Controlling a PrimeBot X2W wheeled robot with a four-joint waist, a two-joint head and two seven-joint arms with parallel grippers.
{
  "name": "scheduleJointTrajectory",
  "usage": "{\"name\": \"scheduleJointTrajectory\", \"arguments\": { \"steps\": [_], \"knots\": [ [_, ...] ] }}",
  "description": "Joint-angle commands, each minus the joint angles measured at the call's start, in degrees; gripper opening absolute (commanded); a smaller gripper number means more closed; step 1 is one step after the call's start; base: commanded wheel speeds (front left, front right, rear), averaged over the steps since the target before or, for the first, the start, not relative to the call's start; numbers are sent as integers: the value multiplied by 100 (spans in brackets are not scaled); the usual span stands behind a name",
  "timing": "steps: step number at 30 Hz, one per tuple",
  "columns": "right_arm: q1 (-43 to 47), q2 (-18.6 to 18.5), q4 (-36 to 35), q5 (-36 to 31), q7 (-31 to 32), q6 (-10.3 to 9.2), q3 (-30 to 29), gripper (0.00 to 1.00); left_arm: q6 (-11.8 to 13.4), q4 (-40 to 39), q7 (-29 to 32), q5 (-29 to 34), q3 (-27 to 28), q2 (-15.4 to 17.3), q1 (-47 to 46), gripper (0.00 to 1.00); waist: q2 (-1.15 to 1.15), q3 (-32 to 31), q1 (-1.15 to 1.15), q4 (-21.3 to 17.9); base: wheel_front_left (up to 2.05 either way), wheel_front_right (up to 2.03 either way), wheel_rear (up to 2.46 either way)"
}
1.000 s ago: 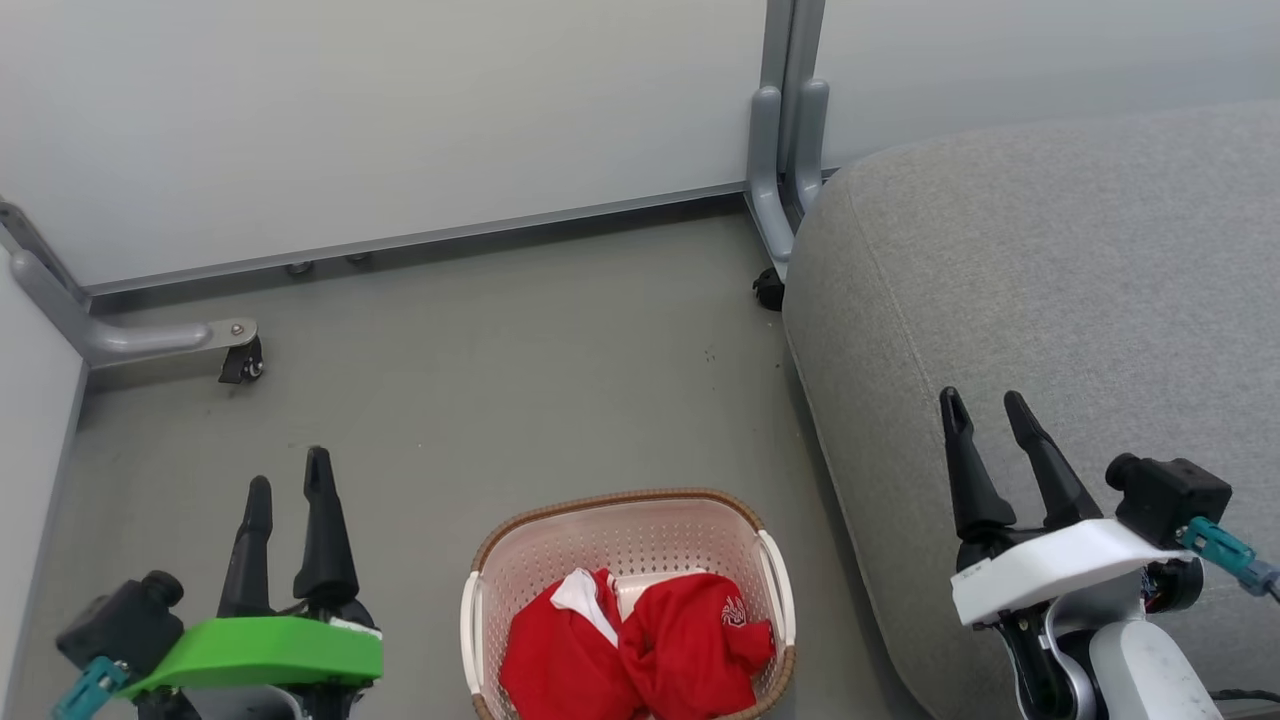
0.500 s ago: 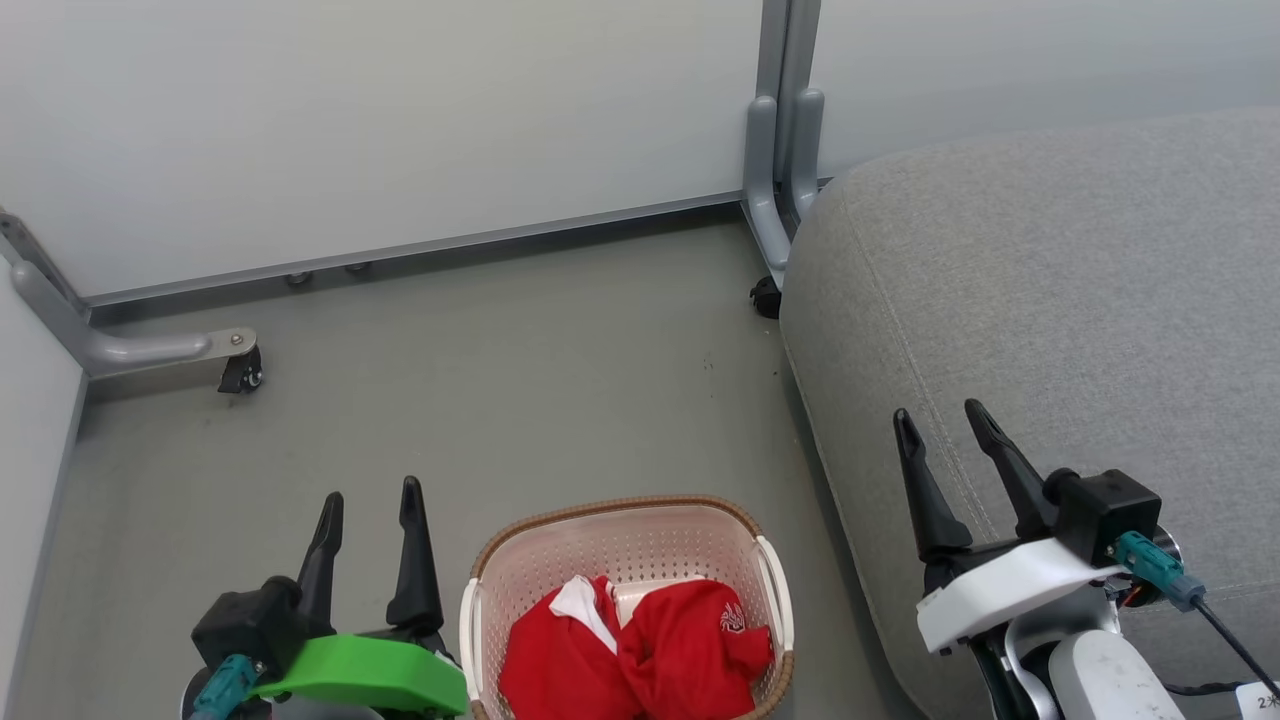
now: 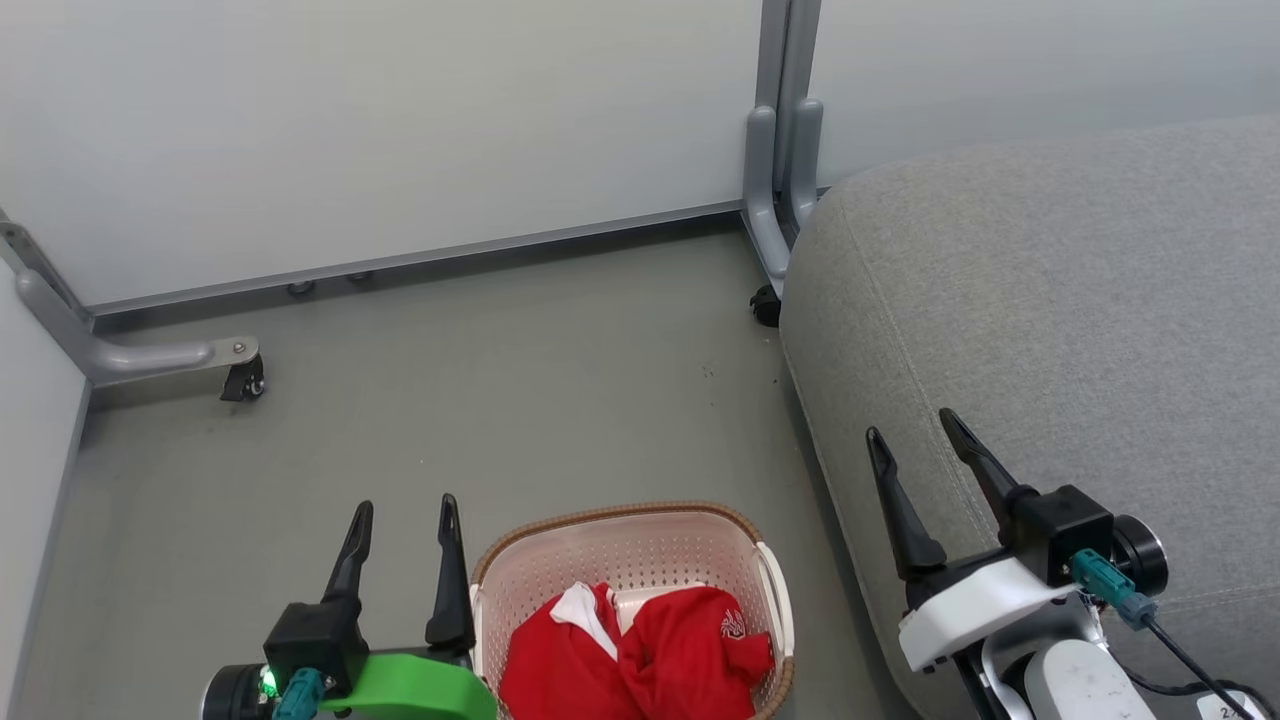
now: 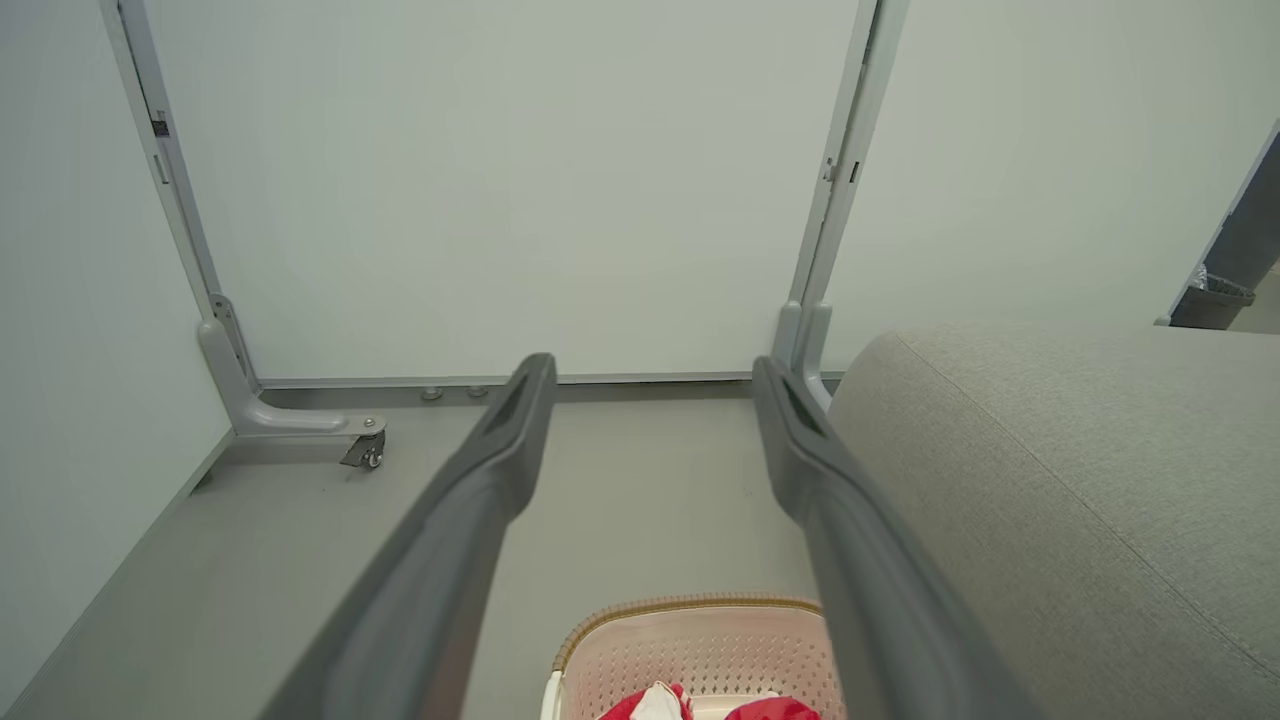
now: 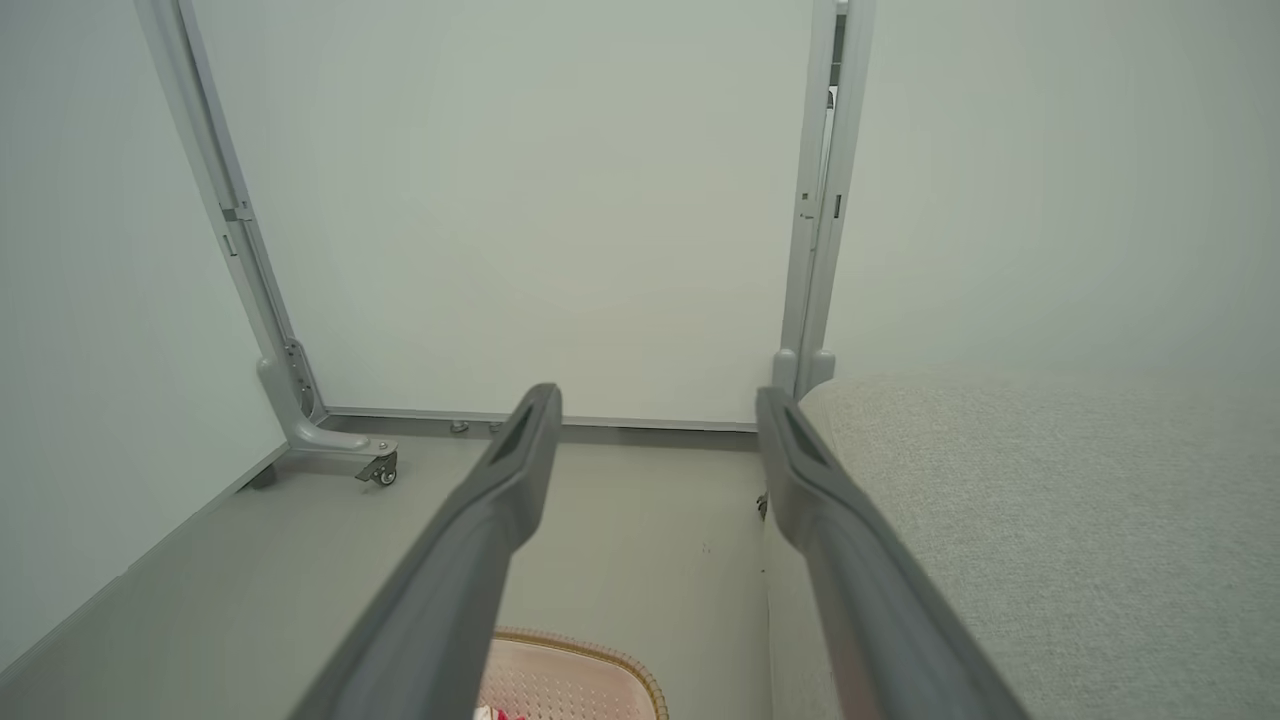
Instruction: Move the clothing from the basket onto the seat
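Red clothes (image 3: 640,655) bunched up inside the basket (image 3: 620,555), down on the floor (image 3: 500,380), none on the seat (image 3: 1050,300) yet. Just beside the basket's left side, the left gripper (image 3: 406,502), fingers wide apart, nothing between them. Farther off, up over the near edge of the big grey seat, the right gripper (image 3: 910,422), fingers wide apart too, nothing in them. Both pairs of fingers pointing away toward the wall (image 3: 400,120), not down into the basket. From the left gripper, clothes a little to the right, lower, and closer to the robot. From the right gripper, clothes off to the left and well below. Left arm nearer, by the look of it. No clear long side to the pile, just a soft round lump with some white showing near the middle. Probably calls for a tip downward and a short slide to the right to get over the pile before any pinch.
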Motion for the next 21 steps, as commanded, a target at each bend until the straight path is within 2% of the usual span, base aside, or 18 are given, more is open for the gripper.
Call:
{"name": "scheduleJointTrajectory", "arguments": {
  "steps": [1,8,13,16,21],
  "knots": [
    [1,5,-33,-168,-57,1,31,100,60,-38,-44,176,-62,82,30,100,0,-7,0,0,0,0,0],
    [28,49,-74,-292,-142,2,47,100,205,-39,-131,439,-221,114,52,100,0,-38,0,-16,0,0,0],
    [66,85,-61,-109,-197,2,61,100,184,-108,-192,470,-166,35,126,100,0,-57,0,-32,0,0,0],
    [110,98,38,64,-234,2,60,100,55,-141,-221,332,97,-69,202,100,0,-69,0,-41,0,0,0],
    [110,111,179,350,-291,1,110,100,-378,-130,-274,333,467,-194,309,100,0,-92,0,-54,0,0,0]
  ]
}}
